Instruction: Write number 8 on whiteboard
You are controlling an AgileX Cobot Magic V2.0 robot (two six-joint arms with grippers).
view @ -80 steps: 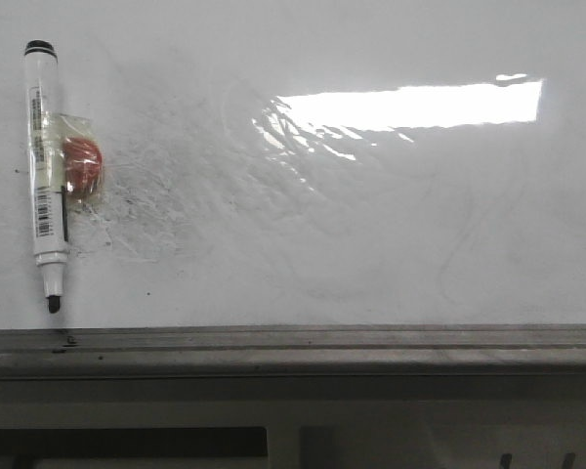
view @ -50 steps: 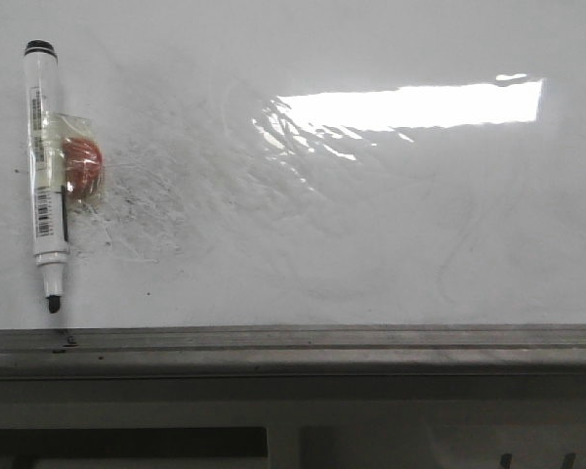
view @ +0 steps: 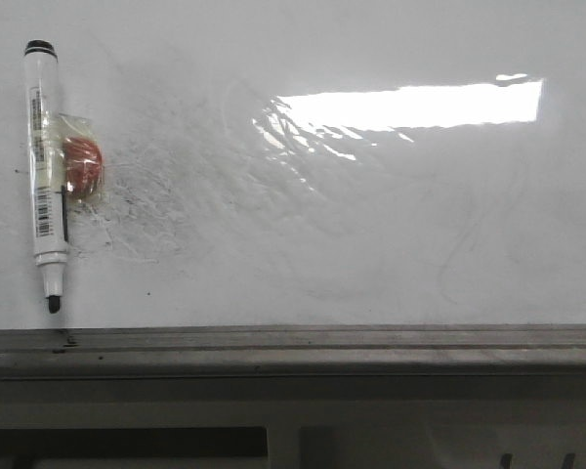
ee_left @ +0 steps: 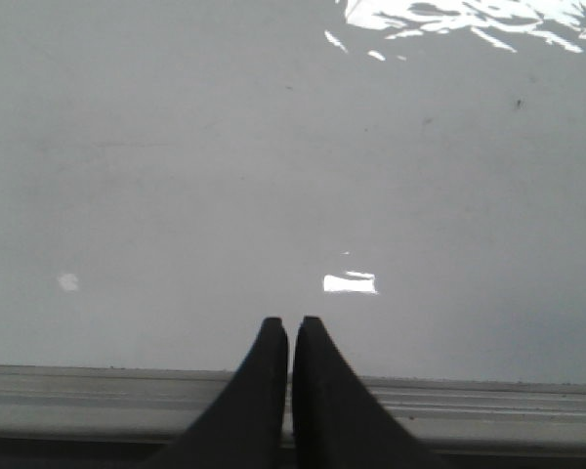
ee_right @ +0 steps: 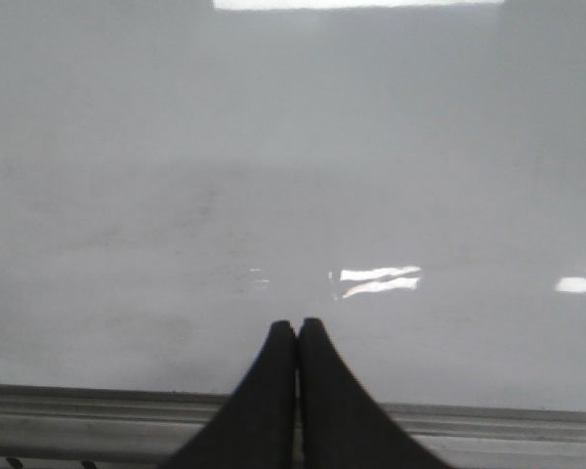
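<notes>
The whiteboard (view: 371,254) fills the front view, glossy white with grey erased smudges and a bright glare patch. No number 8 shows on it. A white marker (view: 47,166) with a black cap end and black tip lies at the board's left, with a red ball taped to its side (view: 82,164). Neither gripper appears in the front view. In the left wrist view my left gripper (ee_left: 290,322) is shut with nothing in it, over the board's near edge. My right gripper (ee_right: 297,324) is also shut and empty, above the same edge.
The grey metal frame (view: 293,347) runs along the board's near edge, also seen as frame (ee_left: 98,391) and frame (ee_right: 78,410) under each gripper. Faint curved grey traces (view: 459,254) mark the board's right part.
</notes>
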